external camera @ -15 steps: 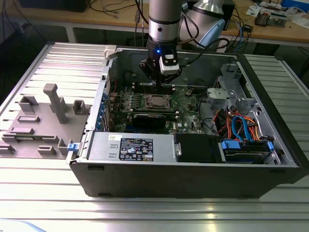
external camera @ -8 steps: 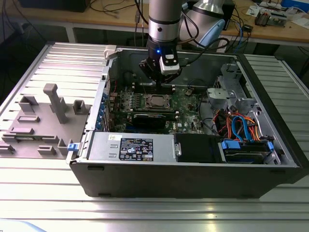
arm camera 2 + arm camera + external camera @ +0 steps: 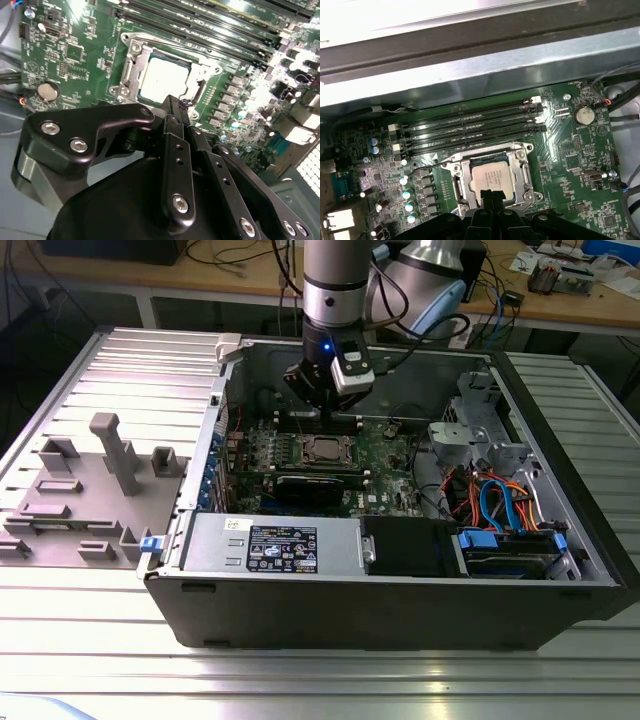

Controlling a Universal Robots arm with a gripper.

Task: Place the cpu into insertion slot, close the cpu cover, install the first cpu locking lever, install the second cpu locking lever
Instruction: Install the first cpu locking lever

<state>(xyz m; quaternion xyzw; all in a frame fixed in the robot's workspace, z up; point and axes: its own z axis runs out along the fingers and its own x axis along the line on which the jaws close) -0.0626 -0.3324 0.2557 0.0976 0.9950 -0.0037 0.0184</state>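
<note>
In the exterior view the gripper (image 3: pixel 322 405) hangs over the middle of the motherboard (image 3: pixel 390 455), above the cpu (image 3: pixel 327 448). In the second wrist view its fingers are pressed together and empty. The cpu lies in the insertion slot (image 3: pixel 196 93), framed by the cpu cover (image 3: pixel 131 70). The first wrist view shows the same seating. The chip is probably light, stiff and fragile, and best gripped by its edges

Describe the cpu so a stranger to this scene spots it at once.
Inside the open grey metal computer case lies a green circuit board. Near its middle, beside the long black memory slots, a silver metal frame surrounds the cpu: a flat square chip with a dull silver-grey top, the only plain pale square there.
</note>
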